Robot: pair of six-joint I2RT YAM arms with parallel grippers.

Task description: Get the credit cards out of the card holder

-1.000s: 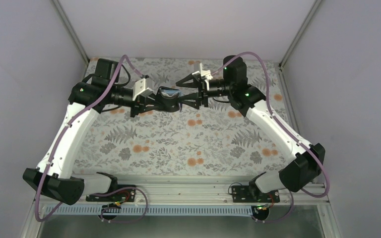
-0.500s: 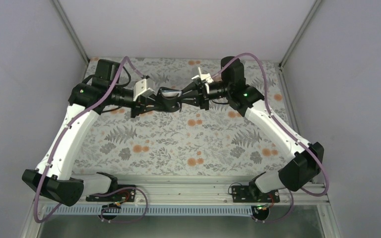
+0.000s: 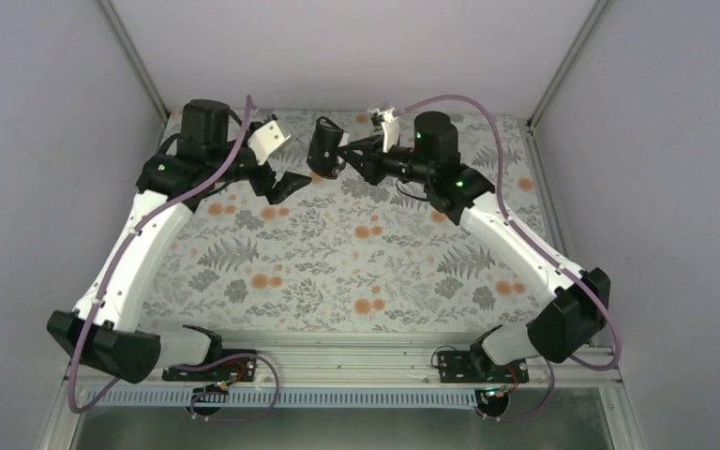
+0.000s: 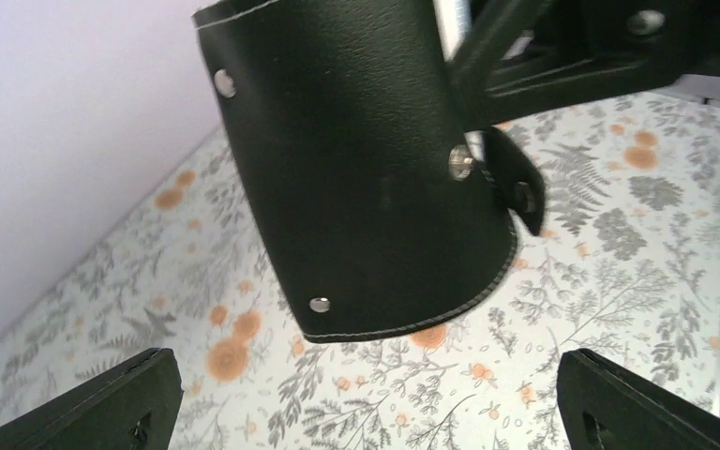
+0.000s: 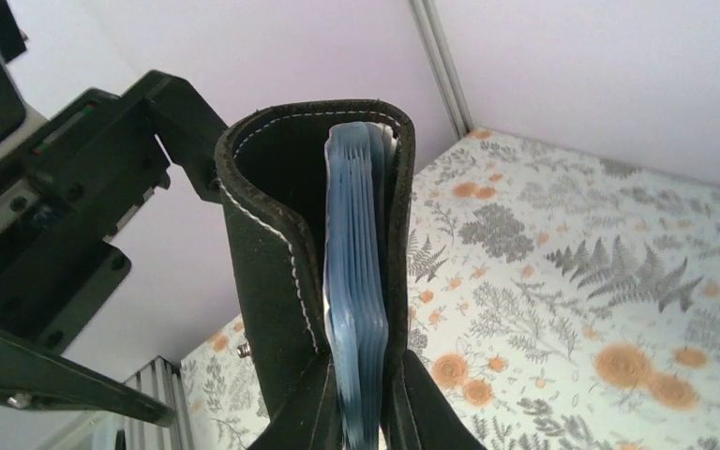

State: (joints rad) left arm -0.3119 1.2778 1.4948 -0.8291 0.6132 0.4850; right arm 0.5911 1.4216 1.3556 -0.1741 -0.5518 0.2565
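Note:
The card holder [image 3: 323, 148] hangs above the back of the table, folded almost closed, its dark outer side turned toward the left arm. My right gripper [image 3: 345, 155] is shut on it. In the right wrist view, light blue inner sleeves [image 5: 356, 281] show edge-on between the dark covers, and the gripper [image 5: 364, 417] pinches the holder's lower end. My left gripper [image 3: 289, 169] stands open just left of the holder, not touching it. In the left wrist view, the holder's black cover [image 4: 366, 169] hangs beyond the gripper [image 4: 366, 412]. The credit cards are hidden.
A floral cloth [image 3: 356, 262] covers the table. Pale walls close in at the back and both sides, with metal corner posts [image 3: 558, 66]. An aluminium rail [image 3: 356, 361] carries the arm bases at the near edge. The left arm's black frame [image 5: 66, 216] sits close beside the holder.
My left gripper let go of the card holder, opened wide and moved toward the back. My right gripper closed on the holder and carried it toward the back.

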